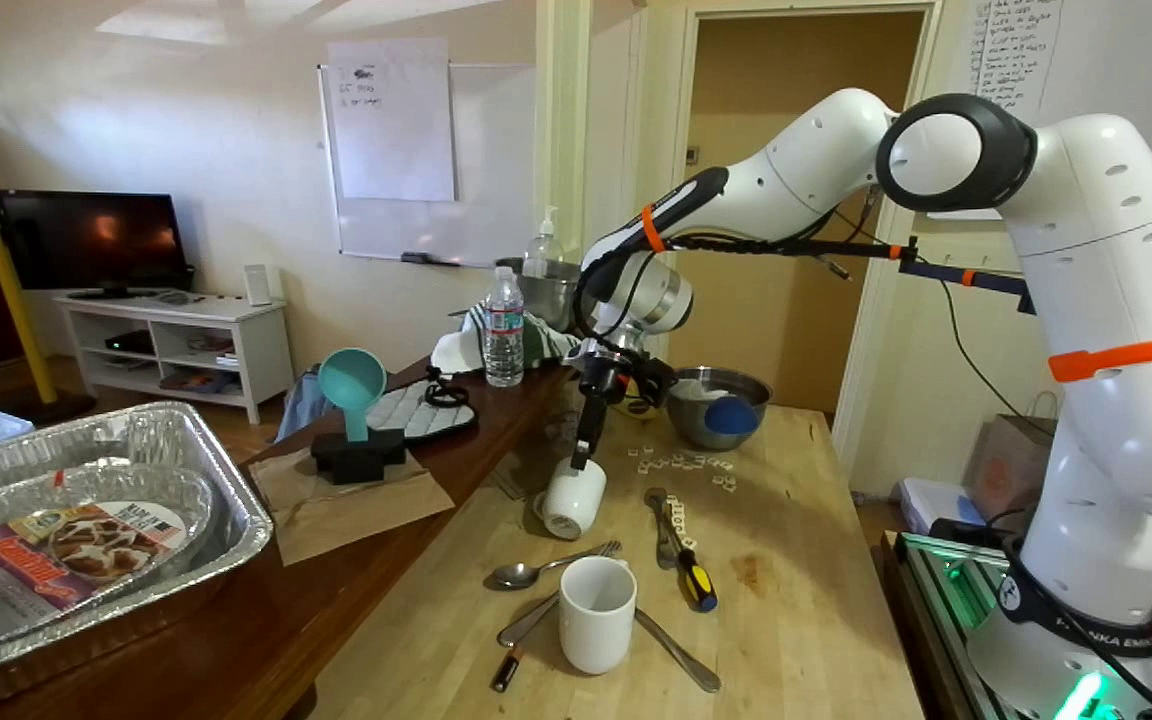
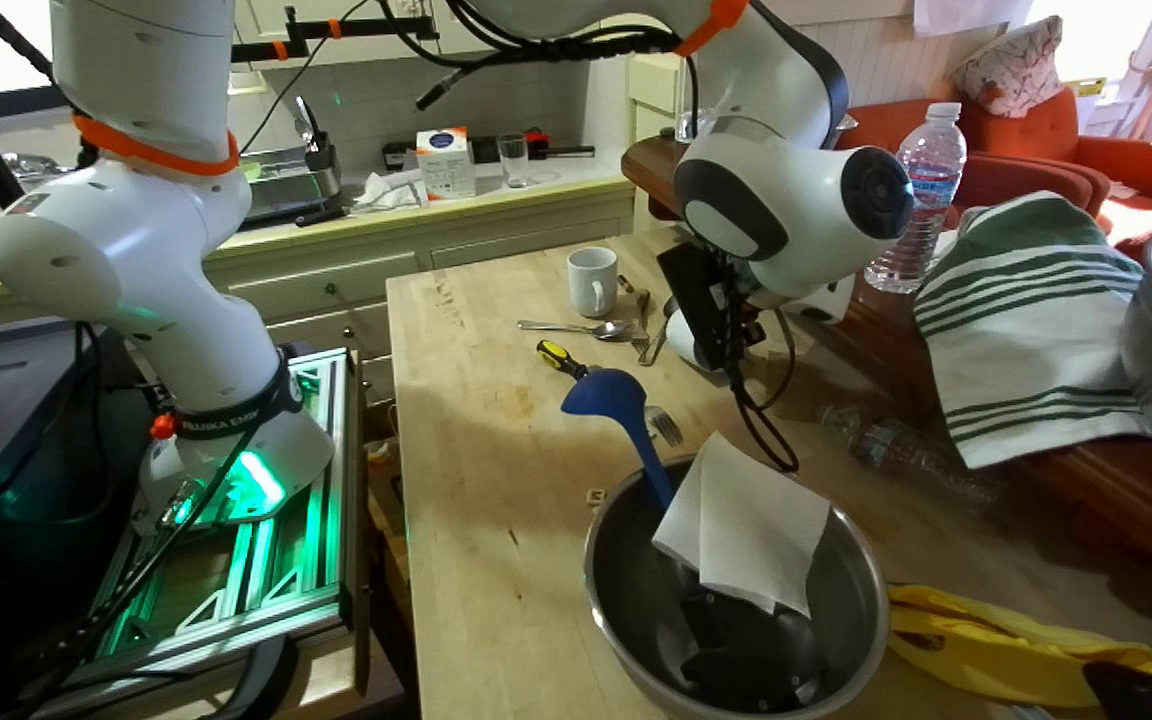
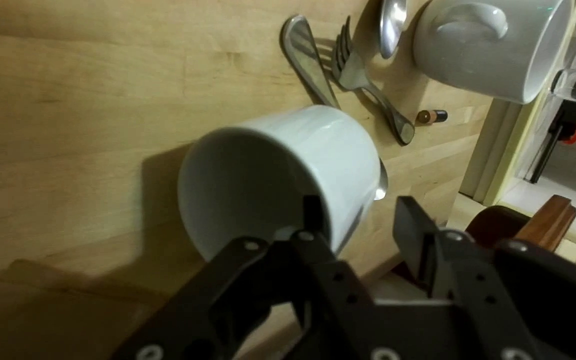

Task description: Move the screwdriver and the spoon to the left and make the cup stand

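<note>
The white cup (image 1: 573,502) lies on its side, its open mouth facing the wrist camera (image 3: 248,185). My gripper (image 1: 586,452) is at the cup's mouth. In the wrist view it (image 3: 361,210) is open; one finger appears inside the mouth, the other outside, apart from the wall. The yellow-and-black screwdriver (image 1: 698,582) lies on the table in both exterior views (image 2: 560,357). A spoon (image 2: 581,328) lies beside the standing mug; its bowl shows in the wrist view (image 3: 393,27). Another spoon (image 1: 516,575) lies near the cup, partly hidden by it in the wrist view (image 3: 308,55).
The taller white mug (image 1: 598,615) stands upright. A fork (image 3: 353,72) and a battery (image 3: 432,116) lie near it. Another fork (image 2: 664,425) lies beside the screwdriver. A metal bowl (image 2: 601,590) holds a blue ladle (image 2: 616,395). A raised wooden ledge (image 1: 376,560) borders the table.
</note>
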